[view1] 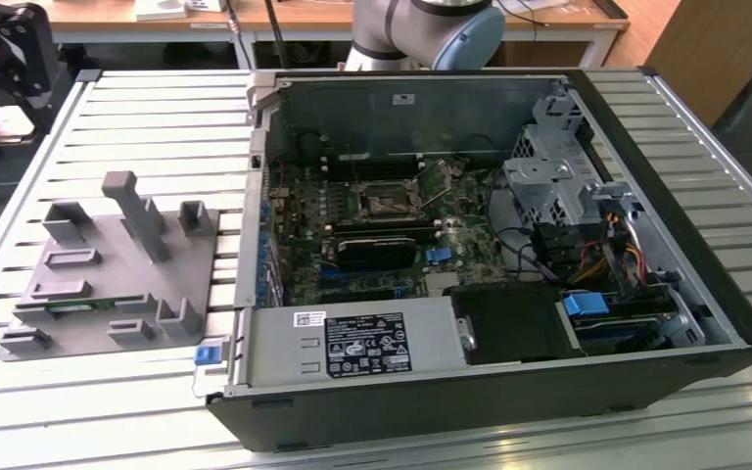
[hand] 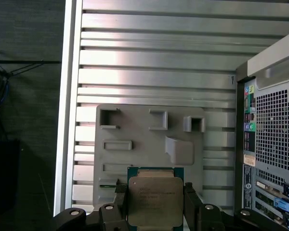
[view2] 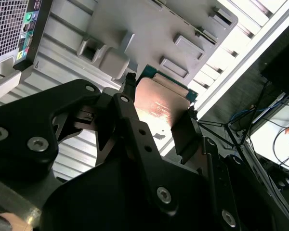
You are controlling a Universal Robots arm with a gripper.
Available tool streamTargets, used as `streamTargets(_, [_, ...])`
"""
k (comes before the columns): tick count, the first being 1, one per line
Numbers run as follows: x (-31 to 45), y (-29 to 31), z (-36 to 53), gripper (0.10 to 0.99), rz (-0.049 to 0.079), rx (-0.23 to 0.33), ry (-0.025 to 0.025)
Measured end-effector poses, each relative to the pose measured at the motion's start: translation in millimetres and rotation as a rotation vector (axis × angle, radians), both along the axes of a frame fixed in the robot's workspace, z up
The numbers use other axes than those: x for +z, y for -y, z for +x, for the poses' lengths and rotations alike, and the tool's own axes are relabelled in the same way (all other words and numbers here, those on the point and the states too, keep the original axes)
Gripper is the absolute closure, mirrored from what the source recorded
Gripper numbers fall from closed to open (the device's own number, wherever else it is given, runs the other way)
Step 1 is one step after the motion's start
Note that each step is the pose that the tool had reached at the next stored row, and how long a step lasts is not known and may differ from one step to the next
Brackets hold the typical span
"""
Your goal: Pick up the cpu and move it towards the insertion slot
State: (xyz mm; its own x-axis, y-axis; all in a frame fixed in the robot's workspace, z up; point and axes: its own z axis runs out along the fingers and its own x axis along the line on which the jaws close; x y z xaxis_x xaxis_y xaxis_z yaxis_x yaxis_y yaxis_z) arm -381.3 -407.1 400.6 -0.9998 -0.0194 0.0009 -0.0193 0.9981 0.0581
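Observation:
In both wrist views my gripper (hand: 155,203) (view2: 159,98) is shut on the cpu (hand: 155,198) (view2: 160,109), a flat square chip with a silvery top and a green rim. One black finger (hand: 120,199) presses each side of it. The chip hangs above the near edge of the grey plastic fixture (hand: 149,144), clear of it. The insertion slot (view1: 387,204), a small dark socket in a metal frame, lies on the motherboard inside the open computer case (view1: 481,255) in the exterior view.
The grey fixture (view1: 102,274) sits on the slatted metal table (view1: 154,108) at the exterior view's left, with a green memory stick (view1: 82,305) in it. The case's walls rise around the motherboard. The arm's base (view1: 429,29) stands behind the case.

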Motion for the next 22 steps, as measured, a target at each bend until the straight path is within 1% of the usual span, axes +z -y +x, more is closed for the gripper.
streamTargets(15, [0.0, 0.0, 6.7, 0.541, 0.0, 0.0, 0.0])
streamTargets(22, [0.0, 0.0, 11.7, 0.541, 0.0, 0.0, -0.0001])
